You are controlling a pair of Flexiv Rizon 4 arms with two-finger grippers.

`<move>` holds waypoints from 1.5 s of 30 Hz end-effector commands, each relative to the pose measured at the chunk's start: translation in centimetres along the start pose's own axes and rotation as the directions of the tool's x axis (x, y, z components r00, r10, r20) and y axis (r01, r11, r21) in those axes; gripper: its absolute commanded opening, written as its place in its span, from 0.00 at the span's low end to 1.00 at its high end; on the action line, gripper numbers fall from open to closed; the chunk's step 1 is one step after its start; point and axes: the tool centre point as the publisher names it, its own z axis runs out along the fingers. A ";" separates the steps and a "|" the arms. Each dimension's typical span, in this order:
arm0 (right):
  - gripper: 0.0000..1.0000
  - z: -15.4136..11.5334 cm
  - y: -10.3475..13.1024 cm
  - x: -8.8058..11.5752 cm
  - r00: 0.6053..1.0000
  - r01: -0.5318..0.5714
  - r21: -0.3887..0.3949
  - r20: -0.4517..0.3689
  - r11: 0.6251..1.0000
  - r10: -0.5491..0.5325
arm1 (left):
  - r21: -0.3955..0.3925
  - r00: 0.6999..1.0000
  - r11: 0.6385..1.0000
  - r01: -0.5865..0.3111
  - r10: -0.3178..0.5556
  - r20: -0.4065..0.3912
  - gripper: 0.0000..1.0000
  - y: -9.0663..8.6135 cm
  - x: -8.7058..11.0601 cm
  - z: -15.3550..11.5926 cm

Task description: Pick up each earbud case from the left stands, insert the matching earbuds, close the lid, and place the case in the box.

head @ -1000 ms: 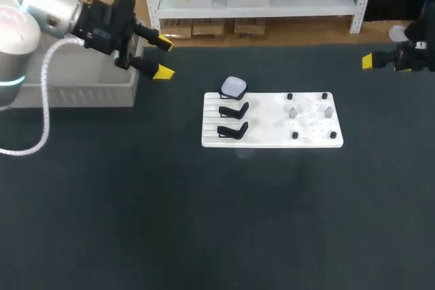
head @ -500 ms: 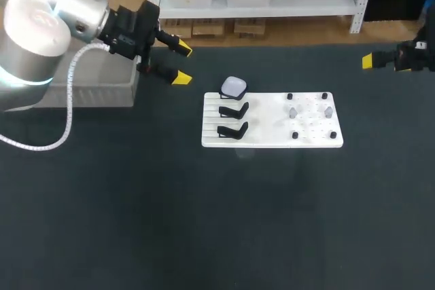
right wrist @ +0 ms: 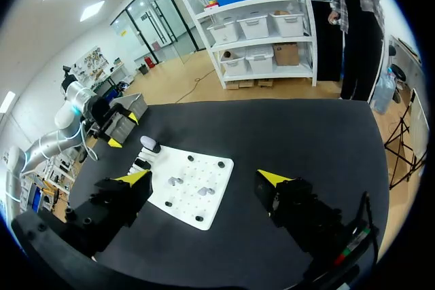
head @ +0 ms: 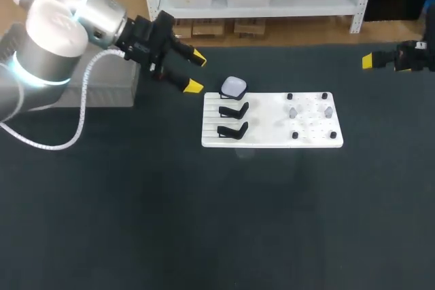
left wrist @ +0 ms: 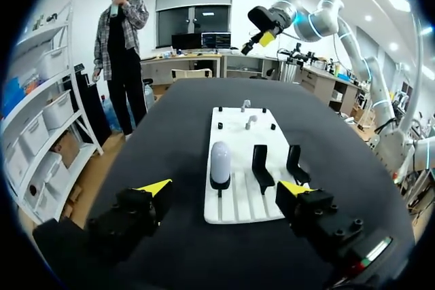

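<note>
Toward 11 o'clock corner of white board [head: 272, 134], earbud case [head: 234, 87] sits upright on rear stand. Near case's 9 o'clock, left gripper [head: 196, 72] hovers, fingers spread. Risk: off-centre approach tips case off or clips empty stands [head: 233, 109] beside it. Far off at 3 o'clock, right gripper [right wrist: 204, 178] spread, holding nothing.

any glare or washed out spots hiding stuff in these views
Head view: glare whitens the left arm's silver shell; the pale earbuds nearly vanish against the white plastic board. Left wrist view: the white oval earbud case stands out clearly.
</note>
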 end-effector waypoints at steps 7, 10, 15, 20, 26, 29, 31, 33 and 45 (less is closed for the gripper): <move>1.00 0.0 0.0 0.0 1.000 0.000 0.001 0.000 1.000 0.000 | -0.017 0.999 0.999 0.028 -0.028 0.022 1.00 0.4 0.4 2.3; 1.00 0.0 0.0 0.0 1.000 0.000 0.001 0.000 1.000 0.000 | -0.005 0.999 1.000 0.022 -0.022 0.026 1.00 0.6 0.3 2.8; 1.00 0.0 0.0 0.0 1.000 0.000 0.001 0.000 1.000 0.000 | 0.006 0.999 1.000 0.016 -0.016 0.035 1.00 0.8 0.1 3.9; 1.00 0.0 0.0 0.0 1.000 0.000 0.001 0.000 1.000 0.000 | 0.029 0.998 0.999 0.034 -0.036 0.056 1.00 1.2 0.0 4.7; 1.00 0.0 0.0 0.0 1.000 0.000 0.001 0.000 1.000 0.000 | 0.046 0.997 0.998 0.038 -0.041 0.061 0.98 1.5 0.1 5.3; 1.00 0.0 0.0 0.0 1.000 0.000 0.001 0.000 1.000 0.000 | 0.053 0.998 0.998 0.038 -0.041 0.056 0.91 1.4 0.3 5.6; 1.00 0.0 0.0 0.0 1.000 0.000 0.001 0.000 1.000 0.000 | 0.055 0.998 0.998 0.041 -0.043 0.053 0.88 1.4 0.4 5.8; 1.00 0.0 0.0 0.0 1.000 0.000 0.001 0.000 1.000 0.000 | 0.056 0.998 0.998 0.042 -0.045 0.051 0.81 1.5 0.5 6.0; 1.00 0.0 0.0 0.0 1.000 0.000 0.001 0.000 1.000 0.000 | 0.042 0.998 0.999 0.031 -0.033 0.049 0.72 2.2 -0.1 6.6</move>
